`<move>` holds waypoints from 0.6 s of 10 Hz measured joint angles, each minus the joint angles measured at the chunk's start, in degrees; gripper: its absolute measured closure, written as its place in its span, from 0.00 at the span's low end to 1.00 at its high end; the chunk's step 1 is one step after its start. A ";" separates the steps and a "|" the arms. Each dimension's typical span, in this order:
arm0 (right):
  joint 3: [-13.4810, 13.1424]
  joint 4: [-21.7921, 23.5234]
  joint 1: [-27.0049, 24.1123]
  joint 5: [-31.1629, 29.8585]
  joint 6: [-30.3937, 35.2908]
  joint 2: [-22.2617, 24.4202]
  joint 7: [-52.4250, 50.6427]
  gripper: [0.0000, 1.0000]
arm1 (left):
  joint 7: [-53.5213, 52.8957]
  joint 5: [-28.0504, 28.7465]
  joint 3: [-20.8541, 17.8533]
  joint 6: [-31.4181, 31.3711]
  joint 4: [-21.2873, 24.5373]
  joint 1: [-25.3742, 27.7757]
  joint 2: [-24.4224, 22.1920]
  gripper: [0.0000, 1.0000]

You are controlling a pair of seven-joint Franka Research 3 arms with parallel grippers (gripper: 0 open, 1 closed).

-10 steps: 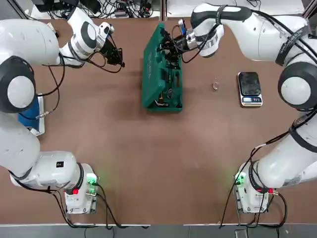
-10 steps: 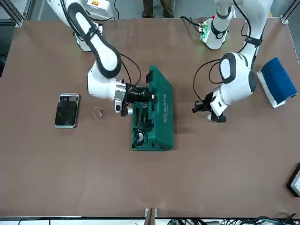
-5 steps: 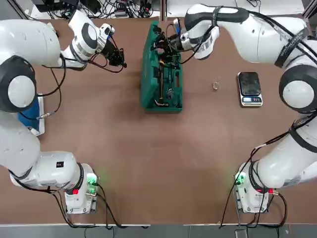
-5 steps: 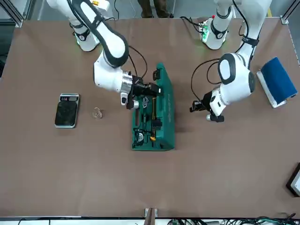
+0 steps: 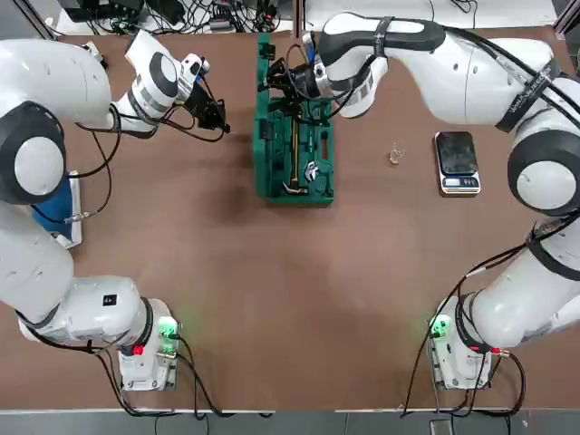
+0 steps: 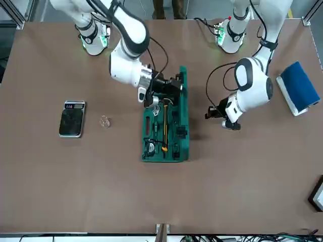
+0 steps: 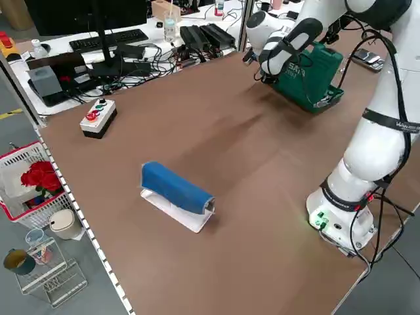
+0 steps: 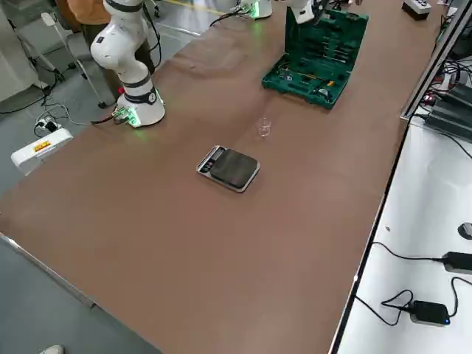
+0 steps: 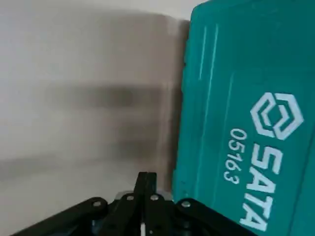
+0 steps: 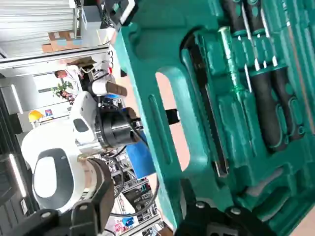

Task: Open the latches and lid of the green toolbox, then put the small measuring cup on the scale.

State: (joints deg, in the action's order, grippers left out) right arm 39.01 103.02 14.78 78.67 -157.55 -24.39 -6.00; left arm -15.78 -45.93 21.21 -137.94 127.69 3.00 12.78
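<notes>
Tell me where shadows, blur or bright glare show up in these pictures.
Left wrist view: soft, blurry shadows on the table beside the green case; right wrist view: bright light strips in the background; top view: faint shadow left of the case.

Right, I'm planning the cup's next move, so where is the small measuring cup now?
In the top view, the small measuring cup stands on the table between the green toolbox and the scale, nearer the scale.
</notes>
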 joint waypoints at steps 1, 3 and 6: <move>0.00 -0.11 0.39 0.00 -0.44 -0.01 0.21 0.38 | 0.00 -0.05 0.00 0.00 0.10 0.00 -0.13 0.99; -0.01 -0.43 0.77 0.03 -0.86 -0.27 0.89 0.37 | -0.05 -0.74 -0.14 -0.45 1.01 0.17 -0.75 0.99; -0.06 -1.37 1.26 0.03 -1.64 -0.32 2.16 0.36 | -0.05 -1.72 -0.11 -0.50 1.31 0.19 -1.20 0.99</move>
State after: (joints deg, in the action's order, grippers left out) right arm 38.95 101.65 16.05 78.70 -159.19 -24.71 -3.84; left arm -15.83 -47.65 21.10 -138.44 129.00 3.19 11.58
